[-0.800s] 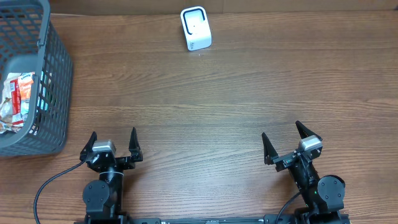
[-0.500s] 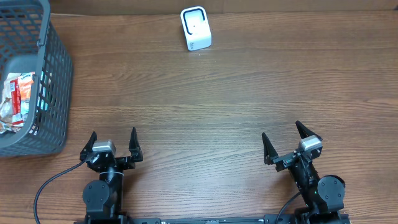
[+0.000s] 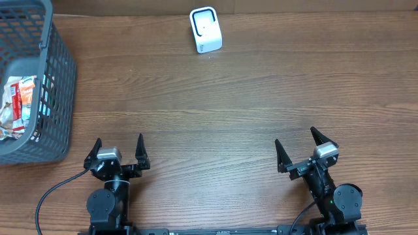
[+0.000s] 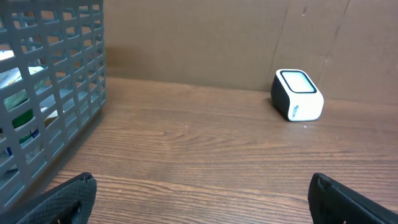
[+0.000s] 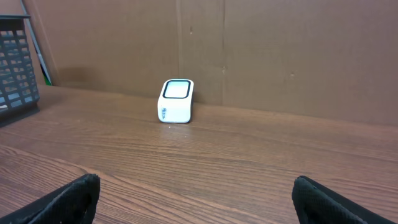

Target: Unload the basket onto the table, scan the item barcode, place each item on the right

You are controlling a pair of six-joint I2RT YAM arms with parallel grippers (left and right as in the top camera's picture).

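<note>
A grey plastic lattice basket (image 3: 62,78) at the wood-grain bench's (image 3: 215,111) far-left corner holds crinkled snack packets (image 3: 16,108); a white rounded scanner (image 3: 205,29) sits at the far edge. The left tool (image 3: 119,142) and the right tool (image 3: 294,137) gape wide, empty.

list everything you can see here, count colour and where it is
basket: one, grey, far left of the table
packets: several, exact count unclear, white and orange-red, inside the basket
scanner: one, white with a dark-rimmed window, far middle of the table
table: one, brown wood, under everything
cardboard wall: one, brown, behind the table
left pincer: one, black, near left, open, empty
right pincer: one, black, near right, open, empty
</note>
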